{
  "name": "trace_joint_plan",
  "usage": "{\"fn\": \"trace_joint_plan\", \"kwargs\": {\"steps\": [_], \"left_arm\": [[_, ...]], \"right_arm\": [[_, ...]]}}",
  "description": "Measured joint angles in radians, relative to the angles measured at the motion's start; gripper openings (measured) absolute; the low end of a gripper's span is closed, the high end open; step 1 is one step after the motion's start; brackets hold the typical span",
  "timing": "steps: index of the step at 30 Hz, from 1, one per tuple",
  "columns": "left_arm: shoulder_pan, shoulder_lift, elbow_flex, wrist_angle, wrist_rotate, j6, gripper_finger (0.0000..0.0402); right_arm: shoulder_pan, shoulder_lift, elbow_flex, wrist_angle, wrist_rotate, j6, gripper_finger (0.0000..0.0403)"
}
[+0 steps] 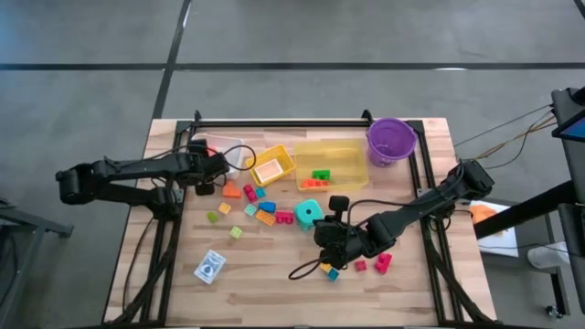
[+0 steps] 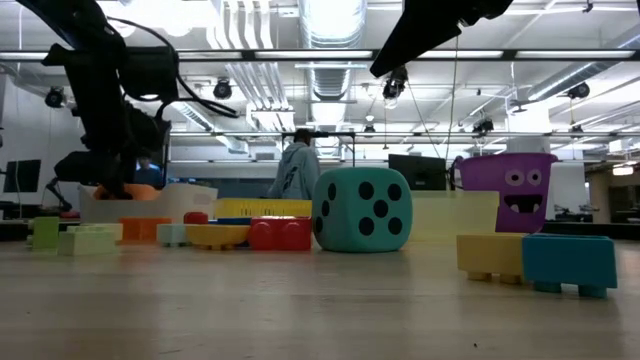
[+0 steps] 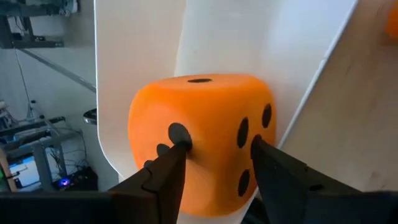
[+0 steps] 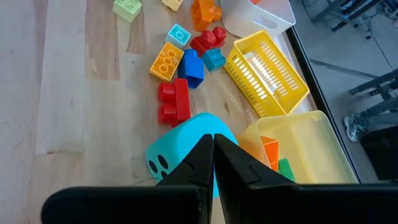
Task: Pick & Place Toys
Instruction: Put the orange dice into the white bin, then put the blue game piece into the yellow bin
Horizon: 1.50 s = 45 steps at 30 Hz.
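Your left tool (image 3: 214, 158) sits over the clear bin (image 1: 239, 153) at the counter's (image 1: 274, 283) far left, fingers parted a little on either side of the orange die (image 3: 202, 140). Whether they touch it, you cannot tell; it looks like a release into the bin. Your right tool (image 4: 213, 155) hangs fully closed and empty just above the teal die (image 1: 310, 214) near the counter's middle, probably lined up for the next pick. You have two dice, one card box (image 1: 210, 266) near the front left, and over a dozen bricks (image 1: 265, 216) loose on the wood, plus two inside the large yellow bin (image 1: 352, 174).
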Motion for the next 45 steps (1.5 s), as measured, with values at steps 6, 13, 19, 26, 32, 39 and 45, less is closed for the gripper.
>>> {"fn": "trace_joint_plan", "kwargs": {"steps": [6,13,19,26,32,39,45], "left_arm": [[0.0,0.0,0.0,-0.011,-0.017,-0.003,0.0183],[0.0,0.0,0.0,-0.045,-0.022,-0.003,0.0201],[-0.001,0.0,0.0,-0.047,-0.091,-0.019,0.0278],[-0.017,-0.001,0.039,-0.082,-0.081,-0.111,0.0343],[-0.079,-0.001,0.16,-0.184,0.042,-0.206,0.0358],[-0.184,-0.002,0.25,-0.206,0.098,-0.283,0.0359],[-0.258,-0.001,0.33,-0.197,0.1,-0.19,0.0359]], "right_arm": [[-0.001,0.0,0.0,0.002,0.0,0.0,0.0009],[-0.001,0.0,0.0,0.002,0.0,0.0,0.0009],[0.0,0.0,0.0,0.002,0.0,0.0,0.0009],[0.0,0.0,0.0,0.002,0.0,0.0,0.0009],[0.0,0.0,0.0,0.005,0.0,0.0,0.0009],[0.0,0.0,0.0,0.011,0.0,0.0,0.0009],[0.0,0.0,0.0,0.017,0.0,0.0,0.0009]]}}
